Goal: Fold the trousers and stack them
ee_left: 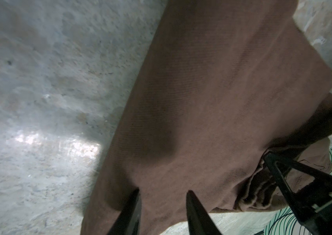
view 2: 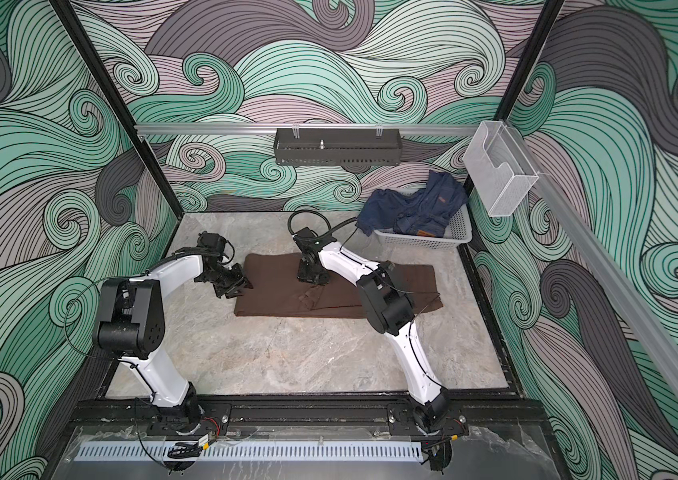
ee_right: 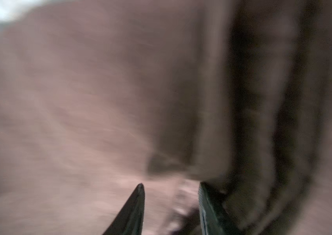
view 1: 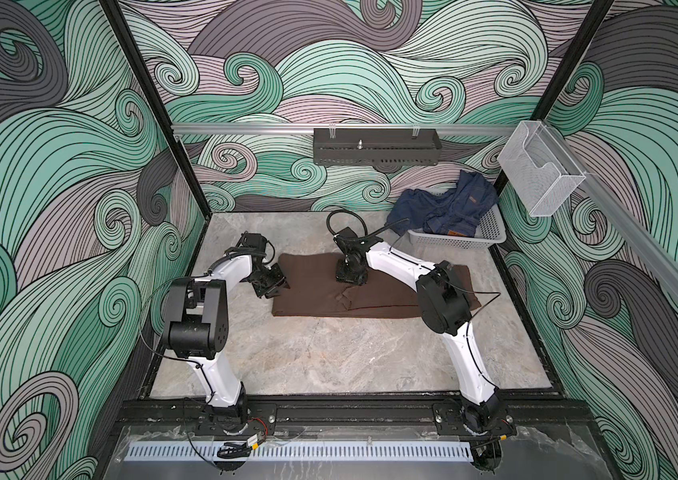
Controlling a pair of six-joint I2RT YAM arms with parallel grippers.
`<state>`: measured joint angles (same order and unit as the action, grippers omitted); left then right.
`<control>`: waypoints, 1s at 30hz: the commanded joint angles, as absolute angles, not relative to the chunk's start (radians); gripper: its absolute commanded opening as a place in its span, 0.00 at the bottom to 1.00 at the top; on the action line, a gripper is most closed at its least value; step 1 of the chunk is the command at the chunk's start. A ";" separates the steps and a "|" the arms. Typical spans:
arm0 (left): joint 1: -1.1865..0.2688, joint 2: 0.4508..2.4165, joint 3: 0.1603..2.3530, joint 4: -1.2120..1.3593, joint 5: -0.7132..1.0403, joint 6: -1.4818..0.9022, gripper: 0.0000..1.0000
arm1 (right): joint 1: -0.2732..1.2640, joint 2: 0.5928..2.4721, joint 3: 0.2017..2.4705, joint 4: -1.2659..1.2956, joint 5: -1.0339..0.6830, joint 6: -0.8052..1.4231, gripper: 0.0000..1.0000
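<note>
Seen from above, a grey marbled worktop (view 1: 329,357) sits inside a booth with swirling green wave walls. On the left, the left gripper (view 1: 277,286) hovers low at the left end of the trousers (view 1: 312,293). In its wrist view, the left gripper (ee_left: 163,193) has its jaws partly apart over flat brown cloth, with nothing pinched between them.

The trousers, dark brown, lie folded in a long band across the middle of the worktop, in both top views. The right gripper (view 1: 352,279) points straight down onto the band near its middle, beside a small crumpled fold. Its wrist view is blurred: the right gripper (ee_right: 171,186) shows its jaws partly apart against brown cloth, and I cannot tell whether it holds any.

At the far right corner, a white basket (view 1: 453,240) holds dark blue denim garments (view 1: 441,205).
</note>
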<state>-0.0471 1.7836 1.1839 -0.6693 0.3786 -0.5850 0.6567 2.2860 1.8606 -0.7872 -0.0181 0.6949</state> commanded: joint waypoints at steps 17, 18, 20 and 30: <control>0.023 1.716 1.316 -0.839 0.343 -0.461 0.69 | 0.599 2.019 1.746 -0.904 0.032 0.552 0.49; 0.031 1.715 1.325 -0.850 0.342 -0.446 0.70 | 0.598 2.024 1.752 -0.902 0.024 0.546 0.49; 0.047 1.711 1.344 -0.869 0.337 -0.411 0.71 | 0.595 2.020 1.748 -0.903 0.019 0.547 0.51; 0.097 1.799 1.417 -0.914 0.295 -0.269 0.72 | 0.481 1.850 1.493 -0.797 -0.027 0.530 0.55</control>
